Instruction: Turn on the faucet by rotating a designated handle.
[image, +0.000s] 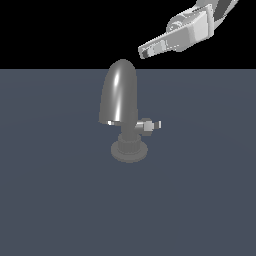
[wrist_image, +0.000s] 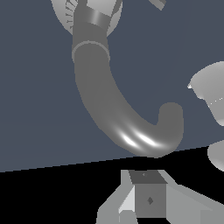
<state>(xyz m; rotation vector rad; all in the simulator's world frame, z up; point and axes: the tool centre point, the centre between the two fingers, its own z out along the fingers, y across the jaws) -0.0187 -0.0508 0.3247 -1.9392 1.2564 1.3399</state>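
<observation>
We see the faucet standing upright on the dark blue-grey floor, a little above the middle of the exterior view. Its big glossy domed spout rises over a short neck and a round stepped base that rests flat on the floor. From the neck the handle sticks out sideways toward the exterior view's right, a short grey stub ending in a lighter silver-white tip, far smaller than the spout above it. The gripper hangs in the air above and to the exterior view's right of the faucet, its pale fingers slanting down toward the exterior view's left with the tips near the top of the dome but apart from it. It is well above the handle and touches nothing. In that view the fingers overlap into one shape, so we cannot tell whether the claw is released or clenched. In the wrist view the faucet shows as a curved dark tube with bright highlights, bending round into a hook, with the pale base behind it. Only grey parts of the gripper show at the picture's edge there, which again leaves its state unclear to us.
</observation>
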